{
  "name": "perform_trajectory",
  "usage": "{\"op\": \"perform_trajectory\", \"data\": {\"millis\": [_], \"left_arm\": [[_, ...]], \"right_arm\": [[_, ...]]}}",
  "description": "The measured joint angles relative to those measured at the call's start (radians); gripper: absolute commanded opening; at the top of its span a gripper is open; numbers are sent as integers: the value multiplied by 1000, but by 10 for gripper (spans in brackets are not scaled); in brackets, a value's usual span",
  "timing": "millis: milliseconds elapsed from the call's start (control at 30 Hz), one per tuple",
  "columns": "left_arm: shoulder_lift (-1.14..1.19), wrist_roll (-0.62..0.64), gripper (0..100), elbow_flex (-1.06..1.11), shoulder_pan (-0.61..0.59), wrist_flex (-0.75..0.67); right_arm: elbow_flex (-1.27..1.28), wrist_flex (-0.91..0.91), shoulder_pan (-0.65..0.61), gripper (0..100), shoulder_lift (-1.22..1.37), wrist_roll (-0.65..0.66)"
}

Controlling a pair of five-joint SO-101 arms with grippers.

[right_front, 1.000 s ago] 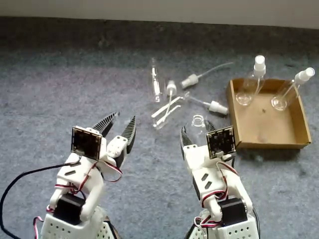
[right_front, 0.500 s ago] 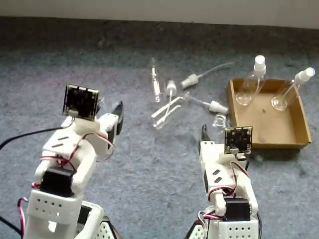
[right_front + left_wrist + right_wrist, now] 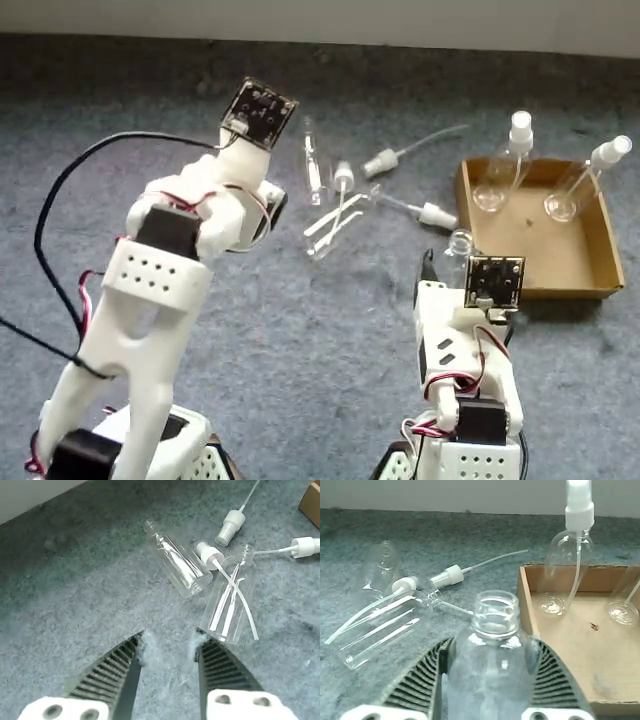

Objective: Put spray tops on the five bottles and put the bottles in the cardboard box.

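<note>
The right gripper (image 3: 490, 651) is clamped on a clear bottle (image 3: 491, 680), jaws on either side of its body, the open neck upward and bare of any spray top. It holds the bottle near the corner of the cardboard box (image 3: 545, 291). The left gripper (image 3: 169, 637) hangs with its jaws apart over the grey carpet (image 3: 330, 330), just short of the base of a lying bottle (image 3: 227, 597).

The plainest risk, as I judge it, is that the held bottle goes into the box uncapped, since it is so near the wall. The smooth round body could also twist or slip in the ribbed jaws when a top is pressed on. On the left, a closing jaw may nudge the lying bottle and roll it. A spray top (image 3: 210, 555) lies across that bottle, head beside the neck (whether its tube is inside or on top I cannot tell), and could be knocked off or bent.

Another open bottle (image 3: 175, 565) lies alongside, and two loose spray tops (image 3: 230, 525) (image 3: 305, 545) lie beyond.

The box holds two capped bottles (image 3: 505, 165) (image 3: 585, 180), standing upright; the rest of its floor is bare.
</note>
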Motion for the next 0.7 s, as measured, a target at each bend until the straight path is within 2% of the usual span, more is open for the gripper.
{"op": "perform_trajectory", "data": {"millis": [267,433,700], "left_arm": [[379,-26,127,-316,0,38],[612,-26,216,-525,29,38],[976,-26,228,-876,81,38]], "right_arm": [[0,0,2,102,0,0],[0,0,2,102,0,0],[0,0,2,102,0,0]]}}
